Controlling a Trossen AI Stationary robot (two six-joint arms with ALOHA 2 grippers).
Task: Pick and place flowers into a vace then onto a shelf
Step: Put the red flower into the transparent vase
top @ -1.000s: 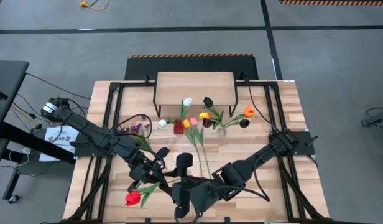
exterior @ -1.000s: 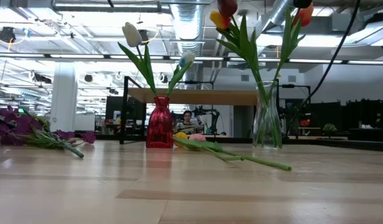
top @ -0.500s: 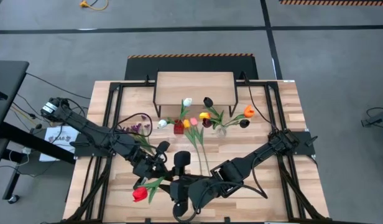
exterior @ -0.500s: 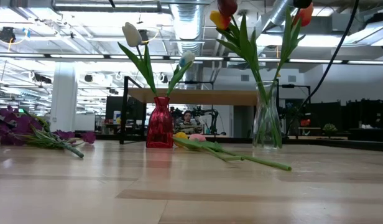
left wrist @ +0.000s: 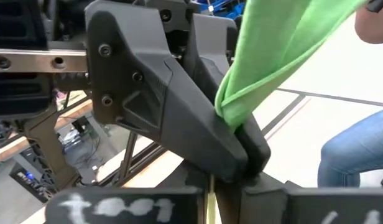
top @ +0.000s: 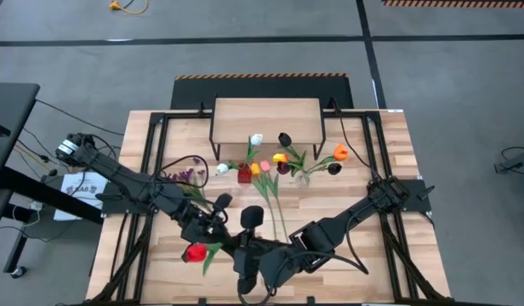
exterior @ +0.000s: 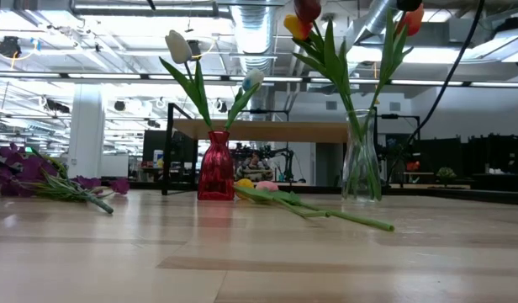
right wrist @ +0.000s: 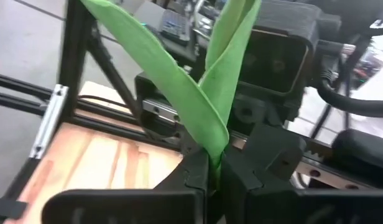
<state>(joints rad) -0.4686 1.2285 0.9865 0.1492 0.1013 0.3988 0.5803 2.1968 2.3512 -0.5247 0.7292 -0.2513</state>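
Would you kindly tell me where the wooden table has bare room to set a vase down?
Free: the raised light-wood shelf top, and the table's near right corner beside the right arm. Crowded: around the red vase and clear glass vase, and near centre, where both grippers hold the red tulip.

Red tulip point(top: 196, 252) with green leaves point(right wrist: 198, 93); red vase point(exterior: 215, 167); purple blossoms point(exterior: 23, 172).
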